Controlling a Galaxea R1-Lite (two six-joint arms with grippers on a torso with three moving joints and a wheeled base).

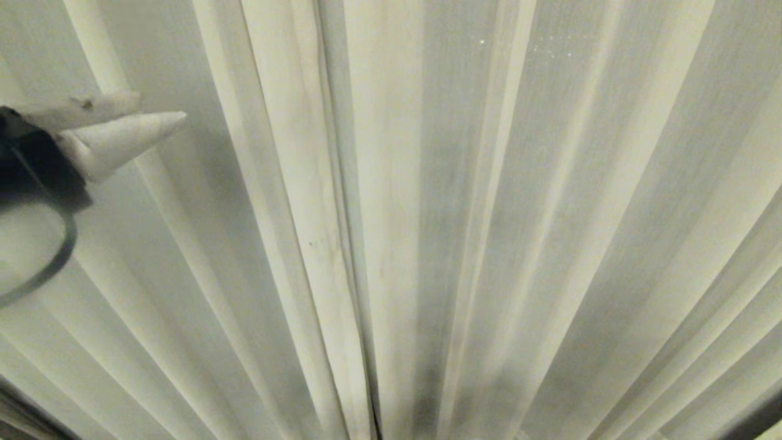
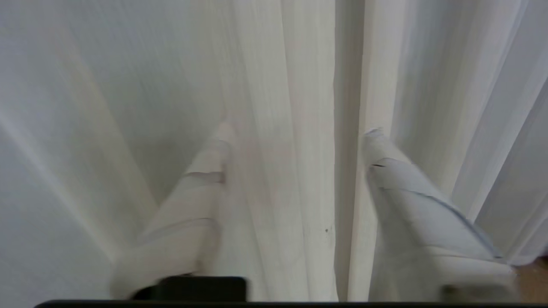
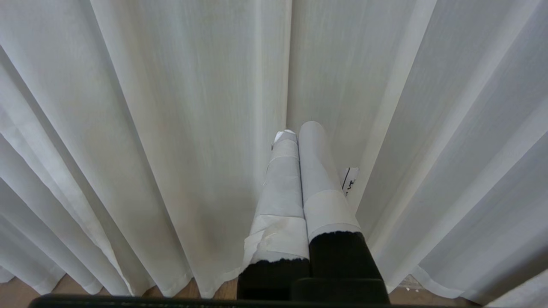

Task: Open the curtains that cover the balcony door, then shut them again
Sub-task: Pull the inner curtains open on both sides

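Curtains (image 2: 299,107) drawn shut across the whole view, door hidden. Left gripper (image 2: 295,132) spread wide, straddling the centre edge fold. Next: pinch fold, pull sideways. Right gripper (image 3: 297,130) closed, idle.

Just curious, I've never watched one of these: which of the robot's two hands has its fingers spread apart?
The left gripper: its fingers stand apart before the curtains. The right gripper has its fingers pressed together.
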